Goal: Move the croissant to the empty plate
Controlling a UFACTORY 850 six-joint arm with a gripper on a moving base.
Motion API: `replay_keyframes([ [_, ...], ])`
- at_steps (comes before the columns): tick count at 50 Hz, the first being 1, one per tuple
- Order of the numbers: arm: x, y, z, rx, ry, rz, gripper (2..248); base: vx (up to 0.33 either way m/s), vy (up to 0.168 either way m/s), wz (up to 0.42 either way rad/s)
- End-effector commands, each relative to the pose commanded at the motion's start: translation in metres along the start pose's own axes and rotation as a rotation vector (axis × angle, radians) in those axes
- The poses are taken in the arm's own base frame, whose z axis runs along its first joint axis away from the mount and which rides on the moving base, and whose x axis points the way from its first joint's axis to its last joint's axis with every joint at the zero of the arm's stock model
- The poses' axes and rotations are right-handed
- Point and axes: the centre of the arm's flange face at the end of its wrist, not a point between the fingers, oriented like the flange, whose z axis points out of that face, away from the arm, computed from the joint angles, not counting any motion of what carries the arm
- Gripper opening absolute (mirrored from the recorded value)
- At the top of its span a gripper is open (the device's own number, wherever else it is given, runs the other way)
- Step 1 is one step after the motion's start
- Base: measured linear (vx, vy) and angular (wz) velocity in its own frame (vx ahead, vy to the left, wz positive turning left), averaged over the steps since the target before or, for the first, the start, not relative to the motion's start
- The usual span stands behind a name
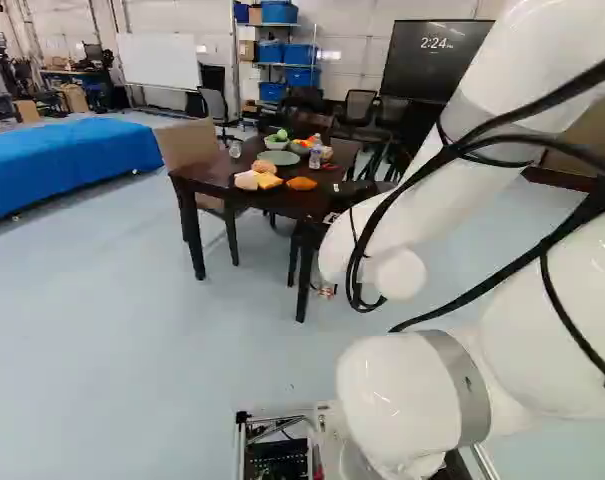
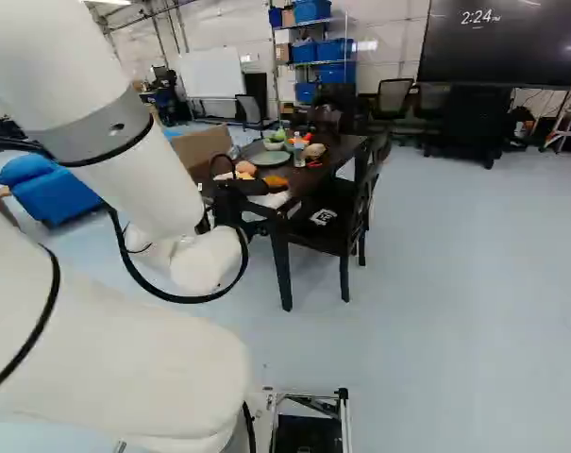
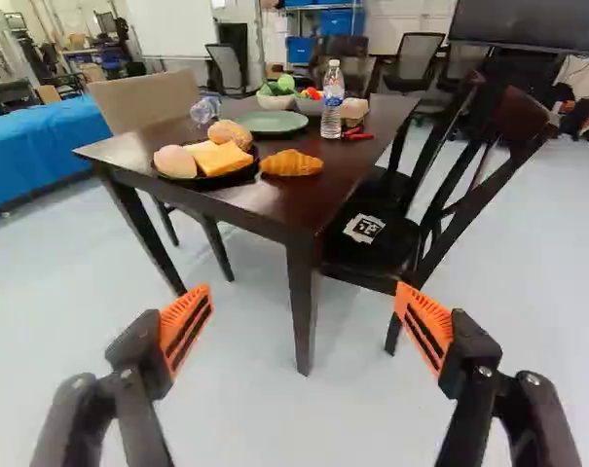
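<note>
At the table's (image 3: 265, 212) left stretch, close along its near edge, a dark dish (image 3: 238, 178) bears buns (image 3: 175, 162) and yellow slices (image 3: 219, 158); it is already taken up, so it is not the goal. Farther in, toward the far edge, lies the empty green plate (image 3: 275, 123), the likely target, bare and flat. The croissant (image 3: 292, 163) rests straight on the wood just beside the dish, near the front edge and toward the nearest corner, so it should be easy to reach, though the dish may crowd one finger. The gripper (image 3: 304, 292) stands wide, holding nothing, short of that corner: room enough to straddle the pastry once brought forward and above the tabletop. Right of the plate, an upright bottle (image 3: 333, 99) calls for a lifted path and some care when lowering.
</note>
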Motion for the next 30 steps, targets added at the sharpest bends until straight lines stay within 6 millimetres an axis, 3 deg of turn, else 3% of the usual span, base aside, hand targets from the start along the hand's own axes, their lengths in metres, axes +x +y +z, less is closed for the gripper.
replay_keyframes([
  [13, 0.0000, 0.0000, 0.0000, 0.000, 0.000, 0.000, 247, 0.148, 0.026, -0.204],
  [30, 0.0000, 0.0000, 0.0000, 0.000, 0.000, 0.000, 247, 0.145, 0.060, -0.033],
])
